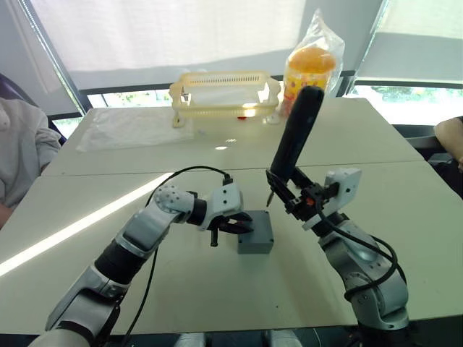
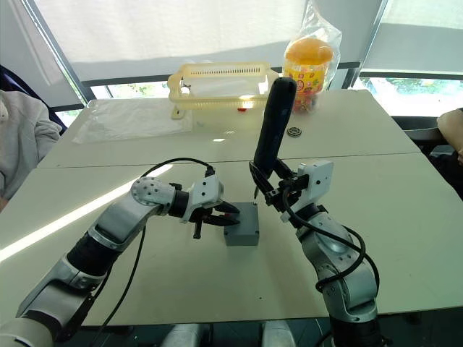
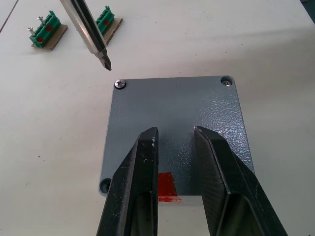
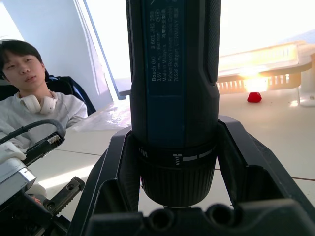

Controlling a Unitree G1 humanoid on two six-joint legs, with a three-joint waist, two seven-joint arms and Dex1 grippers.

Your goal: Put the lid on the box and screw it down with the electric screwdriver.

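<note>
Lid [image 1: 255, 226] sits closed on the grey box [image 1: 256, 242], which stands on the white bench [image 1: 181, 289] between the two arms in the left eye view. The left gripper [image 1: 233, 226] lies against the box's near-left edge, its black fingers [image 1: 242, 228] reaching over the lid. The right gripper [image 1: 293, 194] is clamped on the electric screwdriver [image 1: 296, 130], which stands nearly upright with its bit pointing down just past the lid's far corner. Behind the screwdriver a yellow slotted basket [image 1: 224, 90] and a bagged orange container [image 1: 311, 69] stand at the far side of the bench.

In the left wrist view the two fingers [image 3: 140, 182] stand a narrow gap apart, holding nothing, their tips resting over the middle of the lid. Beyond the fingertips a screw [image 3: 120, 84] sits in one far corner hole, and the screwdriver's metal bit hangs just above and beside it, not touching. Two small green parts [image 3: 47, 32] lie farther out on the bench.

In the right wrist view the fingers [image 4: 236, 157] grip either side of the screwdriver's dark barrel. A person [image 4: 29, 98] sits beyond the bench.
</note>
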